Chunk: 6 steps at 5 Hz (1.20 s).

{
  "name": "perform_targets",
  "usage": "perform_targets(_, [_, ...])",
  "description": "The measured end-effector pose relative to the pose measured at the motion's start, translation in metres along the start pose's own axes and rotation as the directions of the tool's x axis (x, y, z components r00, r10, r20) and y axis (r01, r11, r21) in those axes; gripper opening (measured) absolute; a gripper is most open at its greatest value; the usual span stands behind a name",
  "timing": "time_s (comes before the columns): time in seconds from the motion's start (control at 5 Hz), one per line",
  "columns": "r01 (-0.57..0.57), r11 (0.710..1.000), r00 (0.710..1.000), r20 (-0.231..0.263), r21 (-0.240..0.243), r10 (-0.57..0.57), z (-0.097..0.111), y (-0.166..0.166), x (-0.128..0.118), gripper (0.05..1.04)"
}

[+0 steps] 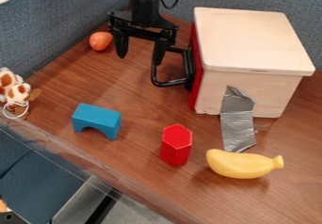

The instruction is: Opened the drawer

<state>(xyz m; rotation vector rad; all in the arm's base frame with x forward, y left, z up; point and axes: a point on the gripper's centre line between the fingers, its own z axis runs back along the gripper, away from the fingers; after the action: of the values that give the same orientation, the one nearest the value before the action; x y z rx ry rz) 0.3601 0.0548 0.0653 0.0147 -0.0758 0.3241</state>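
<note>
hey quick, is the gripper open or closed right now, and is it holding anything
Gripper: open, fingers wide apart, gripping nothing; one is right by the black handle, contact unclear.

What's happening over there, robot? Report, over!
Gripper open, one finger by the black handle. Red drawer front looks shut. Blue block off to one side.

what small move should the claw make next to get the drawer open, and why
I'd probably lower the claw slightly to seat a finger inside the black handle before pulling. Its fingers are apart, one overlaps the handle in view, and the red drawer front looks closed.
</note>
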Motion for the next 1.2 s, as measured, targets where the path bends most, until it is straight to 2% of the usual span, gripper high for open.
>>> perform_targets(0.2, [-0.026, 1.0, 1.0, 0.008, -0.002, 0.026, 0.001, -0.001, 0.004, 0.999])
perform_targets(0.4, [-0.051, 0.999, 0.998, -0.037, 0.009, 0.052, -0.017, -0.002, 0.001, 0.999])
perform_targets(0.6, [-0.071, 0.997, 0.996, -0.059, 0.015, 0.071, -0.026, -0.004, -0.001, 0.999])
perform_targets(0.8, [-0.078, 0.997, 0.995, -0.069, 0.015, 0.079, -0.028, -0.004, -0.002, 0.948])
perform_targets(1.2, [-0.066, 0.998, 0.995, -0.068, -0.001, 0.066, -0.028, -0.012, -0.003, 0.381])
